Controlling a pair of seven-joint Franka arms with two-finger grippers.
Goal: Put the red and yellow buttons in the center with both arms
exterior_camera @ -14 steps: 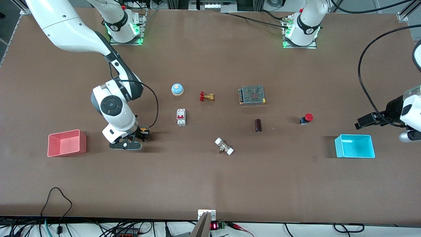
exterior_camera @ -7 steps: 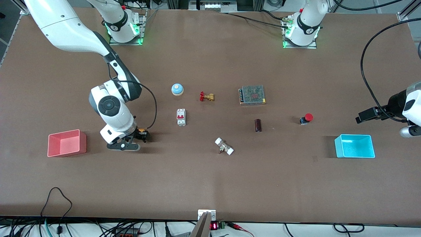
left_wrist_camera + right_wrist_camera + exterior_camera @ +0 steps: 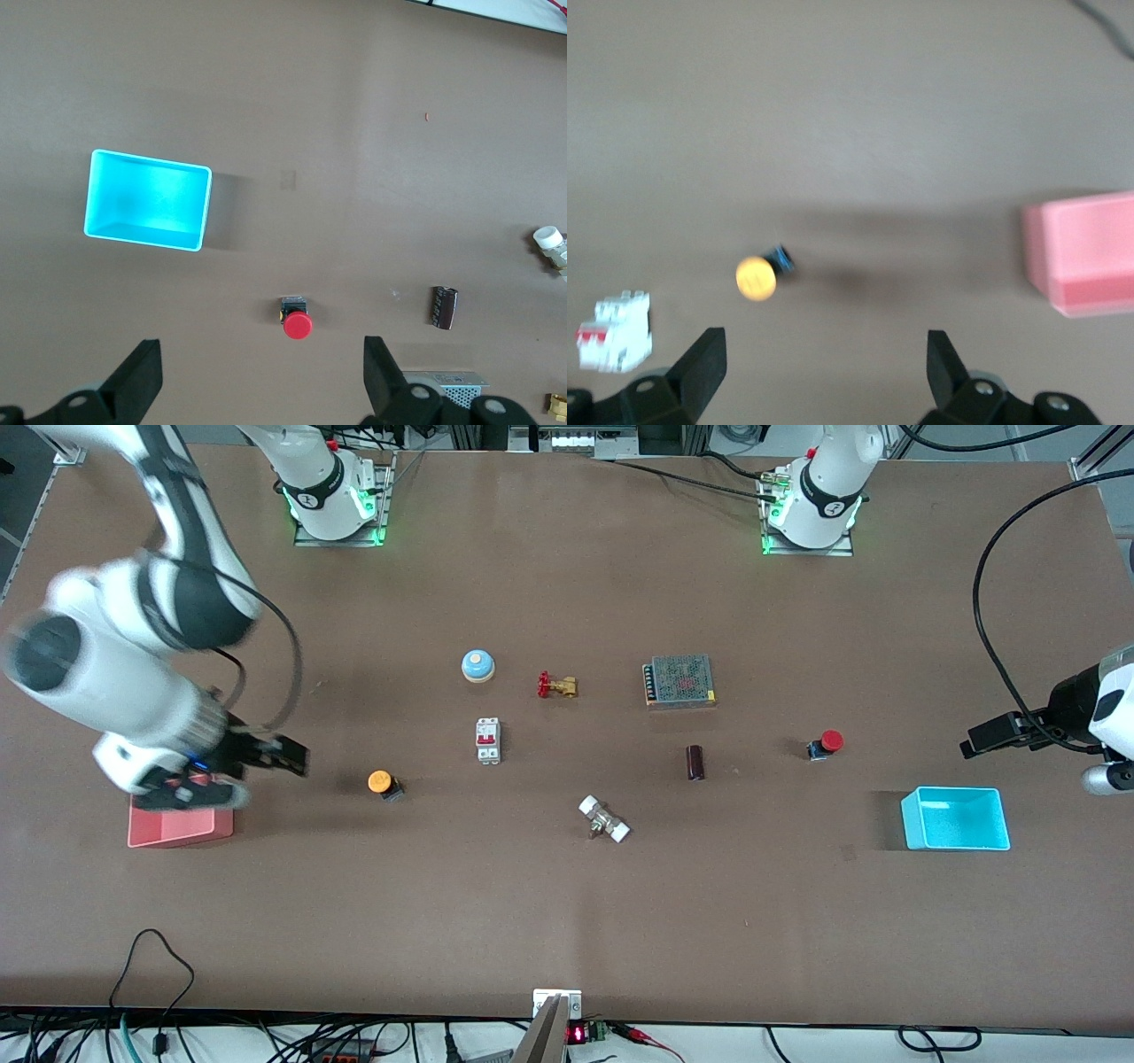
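Right gripper (image 3: 266, 757) up in the air over the table by the pink bin (image 3: 177, 825), fingers (image 3: 700, 367) spread wide, nothing held; yellow button (image 3: 381, 783) sits on the brown tabletop (image 3: 567, 921) between the pink bin and the white breaker (image 3: 488, 740), apart from both, slightly nearer the front camera than the breaker, standing upright with the orange-yellow cap (image 3: 756, 278) showing. Left gripper (image 3: 257, 381) hangs over the table at the left arm's end, above the cyan bin (image 3: 955, 818) area, fingers (image 3: 381, 372) wide apart and empty. Red button (image 3: 826, 744) rests on the table near the cyan bin, farther from the front camera than it, not touching. Dark cylinder (image 3: 695, 763) lies between the red button and the white-capped fitting (image 3: 604, 819). Blue-and-white dome (image 3: 477, 665), brass valve (image 3: 556, 685) and metal power supply (image 3: 679, 681) sit in a row farther from the front camera
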